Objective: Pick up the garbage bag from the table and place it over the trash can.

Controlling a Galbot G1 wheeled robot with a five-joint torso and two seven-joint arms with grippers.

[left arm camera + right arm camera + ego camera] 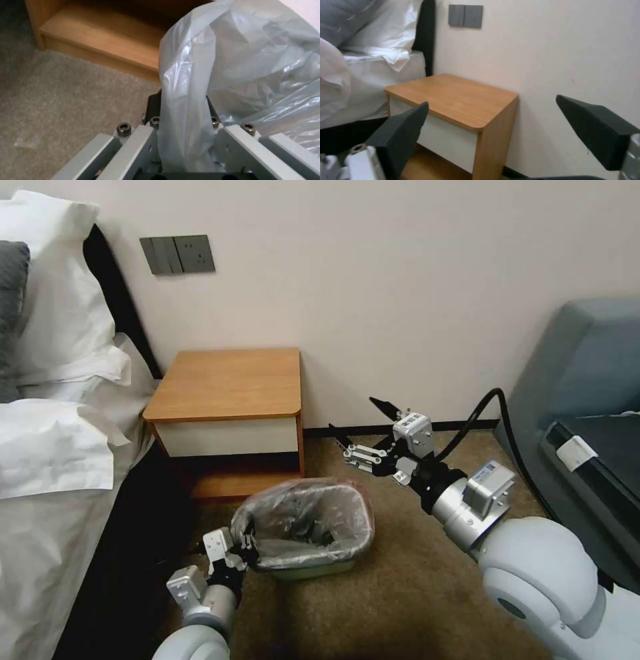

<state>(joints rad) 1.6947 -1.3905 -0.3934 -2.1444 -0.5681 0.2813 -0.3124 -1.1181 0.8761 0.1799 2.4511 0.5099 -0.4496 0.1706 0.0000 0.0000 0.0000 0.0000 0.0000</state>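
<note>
Your garbage bag (303,523) is already off the bench (227,383) and draped over the trash can (313,569), which stands on the carpet just in front of the bench's open lower shelf, its long axis running left to right across your view. The left claw (245,543) is at the can's near-left corner, and the left wrist view shows its fingers (151,105) clamped on a fold of the bag's plastic, so that corner is the one you are holding. The right claw (363,430) hangs well apart, above and to the right of the can, jaws spread wide and empty, facing the bench. The far-right rim looks like the side the right arm reaches soonest. You have open carpet right of the can; the bed (47,513) crowds the left, the bench the back.
</note>
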